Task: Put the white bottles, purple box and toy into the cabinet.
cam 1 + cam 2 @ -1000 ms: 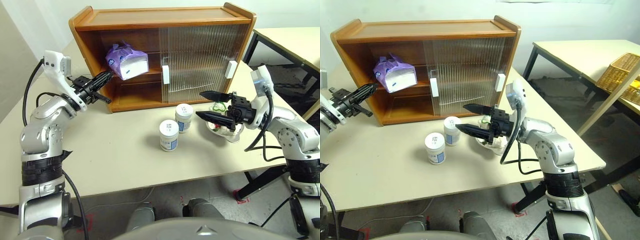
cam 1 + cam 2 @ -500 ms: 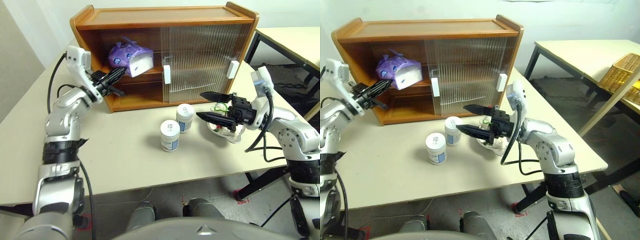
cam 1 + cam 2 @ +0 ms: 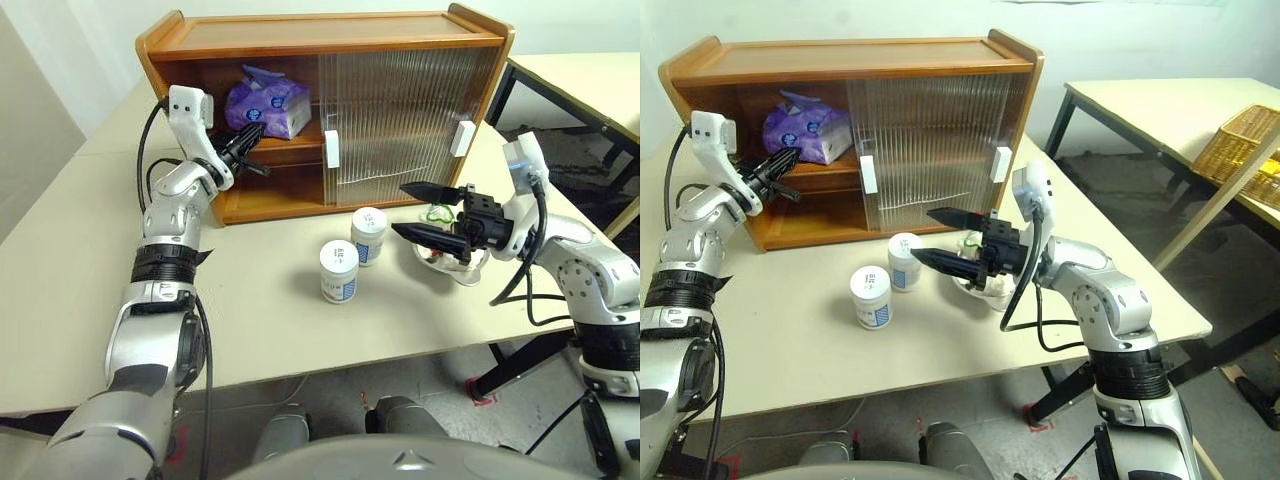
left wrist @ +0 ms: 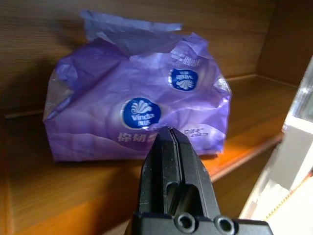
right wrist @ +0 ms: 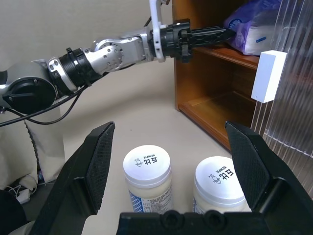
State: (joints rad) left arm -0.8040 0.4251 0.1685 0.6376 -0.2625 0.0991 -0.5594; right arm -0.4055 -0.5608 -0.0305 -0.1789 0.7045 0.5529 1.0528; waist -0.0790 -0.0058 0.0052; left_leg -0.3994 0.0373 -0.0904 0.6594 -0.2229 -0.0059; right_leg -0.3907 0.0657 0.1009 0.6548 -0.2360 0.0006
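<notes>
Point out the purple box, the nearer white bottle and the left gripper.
purple box [image 3: 268, 106]: left eye view, middle of its purple front face.
nearer white bottle [image 3: 339, 256]: left eye view, on its white lid.
left gripper [image 3: 251, 136]: left eye view, at its shut fingertips.

Bare lab room, plain beige tables [image 3: 250, 300], white walls, trailing cables
</notes>
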